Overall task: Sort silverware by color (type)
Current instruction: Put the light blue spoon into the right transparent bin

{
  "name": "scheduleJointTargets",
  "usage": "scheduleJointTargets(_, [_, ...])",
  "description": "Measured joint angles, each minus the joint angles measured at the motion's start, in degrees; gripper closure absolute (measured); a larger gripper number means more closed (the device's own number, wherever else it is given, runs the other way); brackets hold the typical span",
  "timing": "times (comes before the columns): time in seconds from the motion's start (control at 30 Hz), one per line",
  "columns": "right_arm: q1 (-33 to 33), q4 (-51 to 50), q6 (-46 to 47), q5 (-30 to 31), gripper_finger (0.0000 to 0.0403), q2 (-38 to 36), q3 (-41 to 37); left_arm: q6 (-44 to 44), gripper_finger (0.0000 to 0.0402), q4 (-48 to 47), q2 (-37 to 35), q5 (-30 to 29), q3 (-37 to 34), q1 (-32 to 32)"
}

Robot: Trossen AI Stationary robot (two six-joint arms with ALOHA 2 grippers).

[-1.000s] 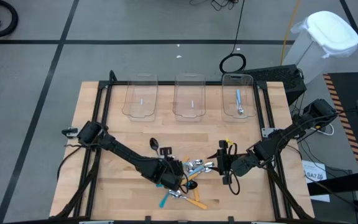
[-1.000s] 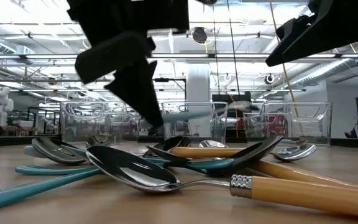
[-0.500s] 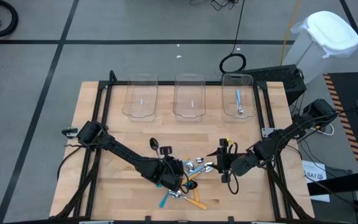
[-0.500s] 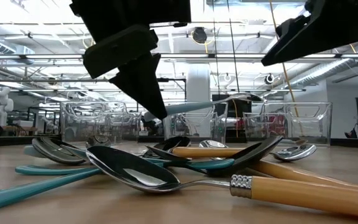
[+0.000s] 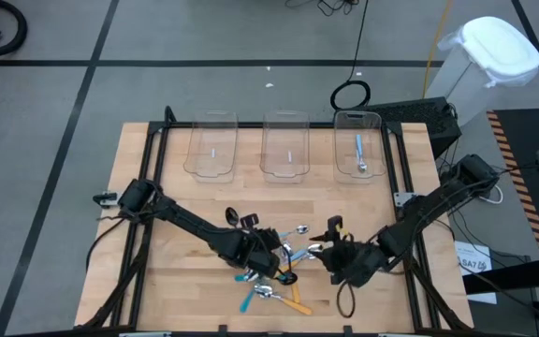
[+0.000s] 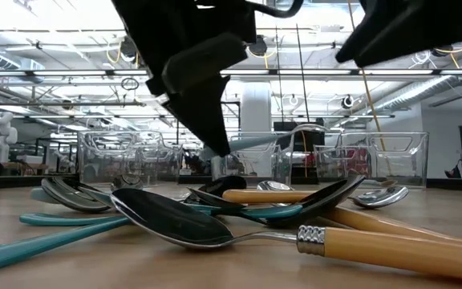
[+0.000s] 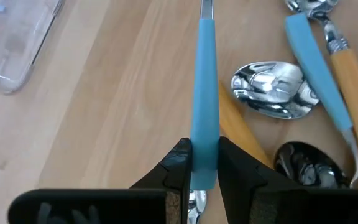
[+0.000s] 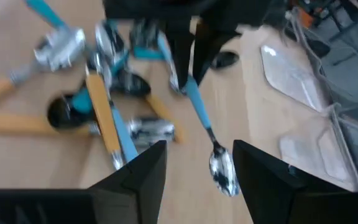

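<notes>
A light-blue spoon (image 7: 204,99) sits pinched by its handle between the fingers of the left gripper (image 5: 271,255), lifted clear of the pile, with its long axis running straight out ahead of the fingers and its silver bowl toward the right arm. The right gripper (image 8: 194,168) hovers just beside that bowl, fingers partly open and holding nothing, so it is the nearer arm to receive the spoon. Below the held spoon lies the heap of silverware (image 5: 274,290): orange-handled spoons (image 7: 347,93), teal handles (image 6: 46,237) and black bowls (image 7: 306,165), crossed over one another. Well apart, along the table's far edge, stand three clear bins; the rightmost bin (image 5: 374,140) already holds one blue-handled spoon (image 5: 360,153). Nothing appears to stand between.
</notes>
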Motion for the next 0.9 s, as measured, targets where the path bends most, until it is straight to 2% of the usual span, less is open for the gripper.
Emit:
scheduleJointTargets(0.17, [0.30, -6.57, -2.61, 3.97, 0.0222, 6.62, 4.13, 0.51, 0.0341, 4.23, 0.00, 1.16, 0.00, 0.00])
scheduleJointTargets(0.37, [0.28, -6.76, -8.59, 11.29, 0.0222, 13.87, 8.17, 0.72, 0.0341, 7.02, -0.02, 2.47, 0.02, 0.28])
scheduleJointTargets(0.57, [-0.02, -6.63, -9.87, 10.89, 0.0222, 18.16, 10.68, 1.30, 0.0341, 9.28, -0.04, 2.61, 0.02, 0.35])
scheduleJointTargets(0.9, [-0.42, -6.76, -10.67, 10.86, 0.0222, 18.64, 10.68, 4.60, 0.0341, 15.11, -0.05, 4.20, 0.02, 0.35])
